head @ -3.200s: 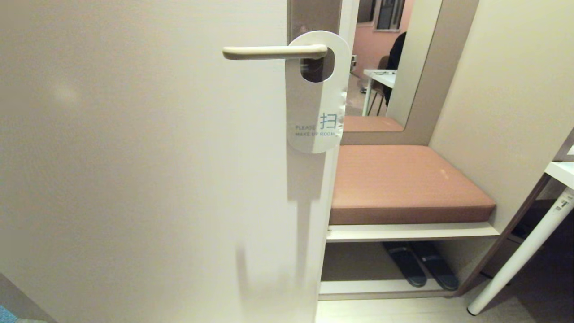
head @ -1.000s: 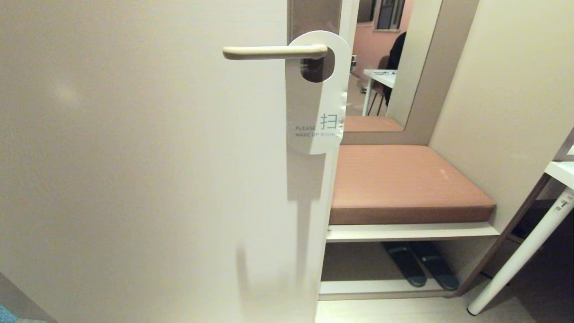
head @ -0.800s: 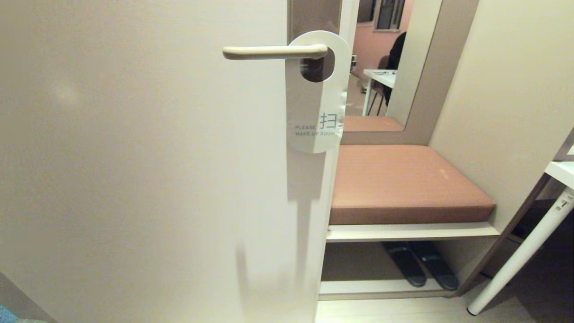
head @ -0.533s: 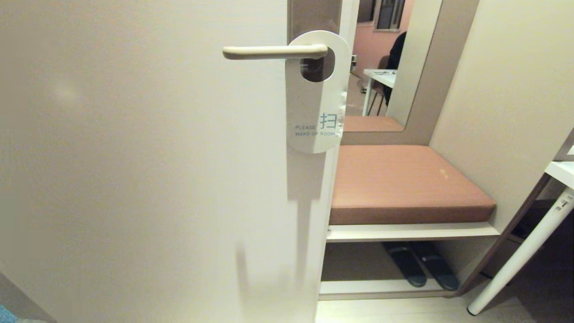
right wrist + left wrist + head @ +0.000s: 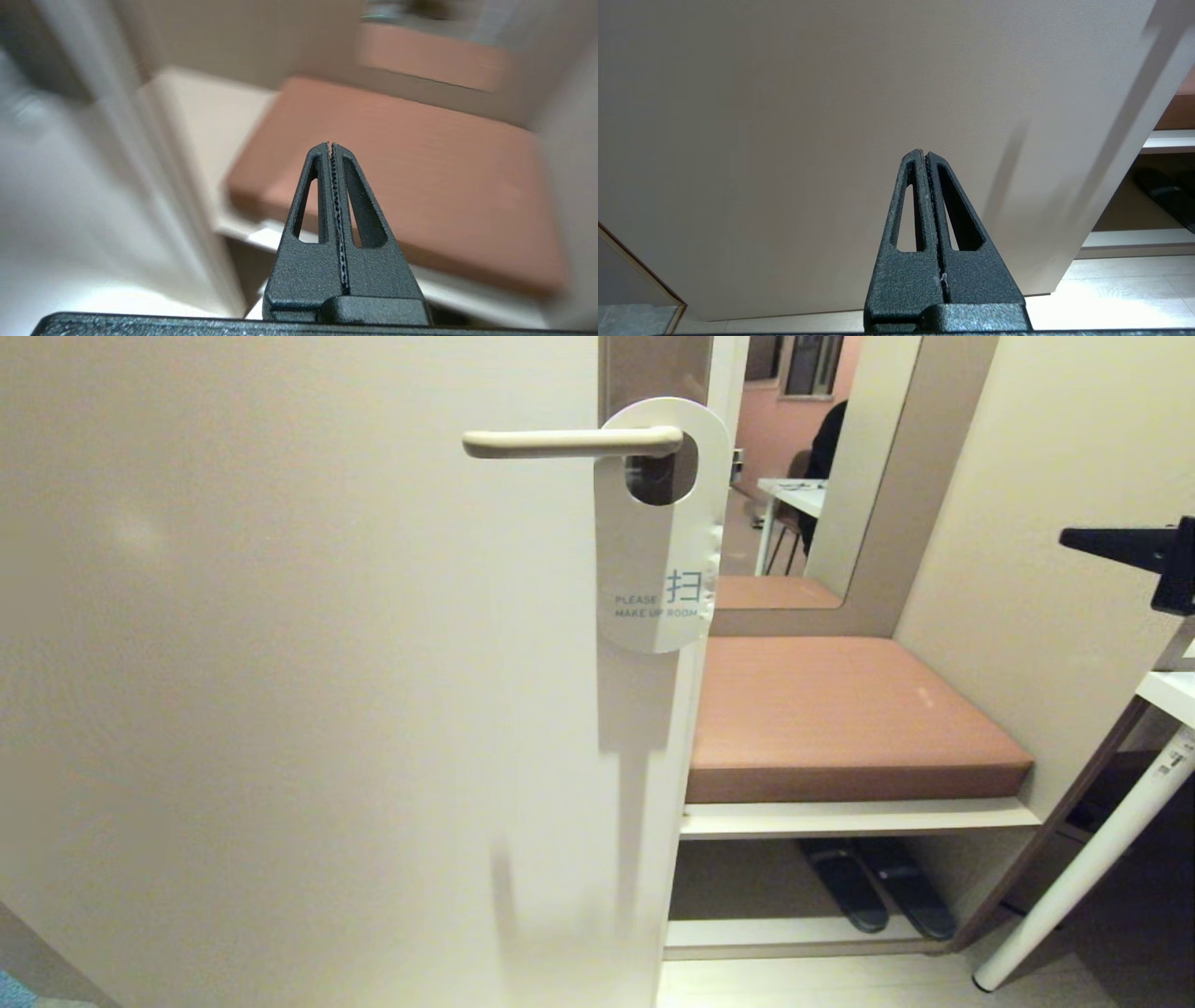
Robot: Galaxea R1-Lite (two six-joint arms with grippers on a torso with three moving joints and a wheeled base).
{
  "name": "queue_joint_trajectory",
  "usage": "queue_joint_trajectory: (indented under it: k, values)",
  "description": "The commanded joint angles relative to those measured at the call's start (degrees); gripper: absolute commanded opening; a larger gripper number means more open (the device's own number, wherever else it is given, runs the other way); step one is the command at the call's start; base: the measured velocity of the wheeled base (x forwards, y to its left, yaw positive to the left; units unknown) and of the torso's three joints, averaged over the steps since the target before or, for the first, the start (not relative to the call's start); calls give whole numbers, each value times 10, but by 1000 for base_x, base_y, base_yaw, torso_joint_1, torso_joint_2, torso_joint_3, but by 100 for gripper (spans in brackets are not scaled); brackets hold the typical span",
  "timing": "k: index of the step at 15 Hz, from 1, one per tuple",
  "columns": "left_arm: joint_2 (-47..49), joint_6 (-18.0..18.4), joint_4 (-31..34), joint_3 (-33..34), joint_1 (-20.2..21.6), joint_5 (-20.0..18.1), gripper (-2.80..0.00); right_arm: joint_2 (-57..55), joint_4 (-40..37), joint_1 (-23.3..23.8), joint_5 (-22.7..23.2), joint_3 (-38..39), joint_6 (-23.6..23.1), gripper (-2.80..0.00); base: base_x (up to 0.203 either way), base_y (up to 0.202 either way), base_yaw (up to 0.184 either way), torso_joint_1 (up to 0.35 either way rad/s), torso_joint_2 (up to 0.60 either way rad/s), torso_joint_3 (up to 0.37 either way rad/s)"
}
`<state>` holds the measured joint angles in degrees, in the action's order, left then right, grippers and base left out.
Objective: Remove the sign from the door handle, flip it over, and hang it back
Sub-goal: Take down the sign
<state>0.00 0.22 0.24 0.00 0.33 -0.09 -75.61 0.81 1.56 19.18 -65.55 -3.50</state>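
change: right gripper has come into our head view at 3 o'clock, absent a second ago; nothing else has shifted
right fingers: pressed together, holding nothing (wrist view shows them pointing toward the bench cushion)
left gripper: parked low, facing the door, fingers pressed together, empty
sign: hangs on the door handle at 12 o'clock, white "PLEASE MAKE UP ROOM" face toward us
meaning: we judge the reach has only begun; sign not yet taken off
next: fingers must part before we pinch the sign's lower half
room: bench at 4 o'clock, slippers on the shelf beneath, mirror at 1 o'clock, white desk leg at 4 o'clock
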Motion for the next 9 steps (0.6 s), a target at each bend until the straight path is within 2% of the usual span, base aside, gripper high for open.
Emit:
queue_joint_trajectory:
  k: [1, 3, 6, 7, 9]
  values:
    - [0, 0, 0, 0, 0, 0, -280, -30, 1, 0, 124, 0, -23, -280, 0, 0, 0, 0, 0, 0]
    - [0, 0, 0, 0, 0, 0, -280, -34, 2, -1, 254, 10, -34, -280, 0, 0, 0, 0, 0, 0]
    - [0, 0, 0, 0, 0, 0, -280, -72, 68, -11, 405, 20, -47, -280, 0, 0, 0, 0, 0, 0]
    - [0, 0, 0, 0, 0, 0, -280, -85, 93, -28, 434, 23, -48, -280, 0, 0, 0, 0, 0, 0]
    - [0, 0, 0, 0, 0, 0, -280, -109, 148, -69, 450, 27, -48, -280, 0, 0, 0, 0, 0, 0]
